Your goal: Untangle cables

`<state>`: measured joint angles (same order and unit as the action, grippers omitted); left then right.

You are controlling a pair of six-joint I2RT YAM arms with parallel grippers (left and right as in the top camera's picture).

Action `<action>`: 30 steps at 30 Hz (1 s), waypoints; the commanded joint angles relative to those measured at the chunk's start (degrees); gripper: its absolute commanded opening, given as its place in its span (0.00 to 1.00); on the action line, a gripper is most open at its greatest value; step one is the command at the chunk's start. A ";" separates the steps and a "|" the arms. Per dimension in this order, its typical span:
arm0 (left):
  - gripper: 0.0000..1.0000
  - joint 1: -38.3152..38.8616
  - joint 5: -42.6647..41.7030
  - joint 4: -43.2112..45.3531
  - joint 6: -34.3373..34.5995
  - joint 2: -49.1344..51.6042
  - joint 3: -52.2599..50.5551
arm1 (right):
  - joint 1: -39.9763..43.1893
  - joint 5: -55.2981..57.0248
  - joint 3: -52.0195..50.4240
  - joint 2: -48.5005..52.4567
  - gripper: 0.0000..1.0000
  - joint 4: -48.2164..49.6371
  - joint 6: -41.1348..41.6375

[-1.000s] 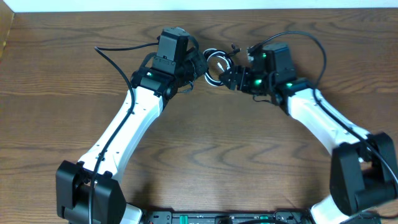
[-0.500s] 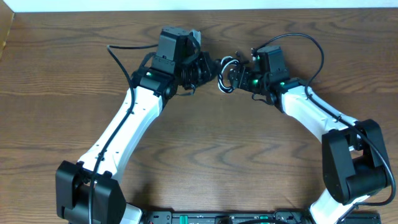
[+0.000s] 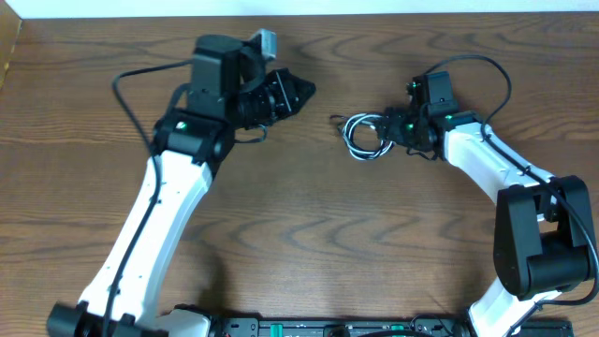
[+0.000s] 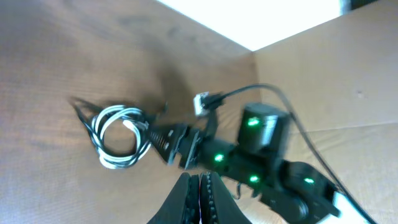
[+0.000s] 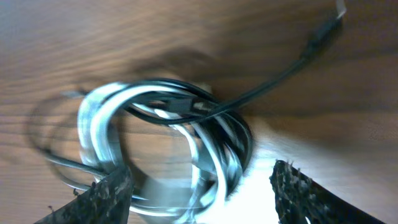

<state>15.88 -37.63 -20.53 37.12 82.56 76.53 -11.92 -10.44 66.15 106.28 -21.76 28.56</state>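
Overhead: black-white cables (image 3: 350, 136) coiled on woodgrain table (image 3: 328, 243); left jaws clenched, right jaws spread

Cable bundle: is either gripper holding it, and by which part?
The right gripper holds it, between its fingers. The left gripper is shut on nothing, away from the cable bundle. The right gripper is open, with fingers on either side of the bundle.

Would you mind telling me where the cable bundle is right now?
In the overhead view the cable bundle is held right of centre, at the right claw's tips, well clear of the left claw.
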 commanded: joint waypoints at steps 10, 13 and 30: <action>0.07 1.07 9.01 -4.61 -7.72 -1.46 0.83 | 0.98 -4.44 0.81 -0.35 0.66 -2.84 -9.66; 0.12 2.36 9.27 -4.59 -9.05 3.04 0.83 | 1.36 -6.38 2.36 -1.64 0.66 -3.45 -9.99; 0.45 7.65 12.76 14.40 -5.95 31.30 0.83 | 6.62 -6.64 5.16 -9.20 0.72 -9.88 -11.06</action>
<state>22.70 -26.52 -7.68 29.78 110.74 76.60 -5.26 -16.69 70.46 97.89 -30.79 18.94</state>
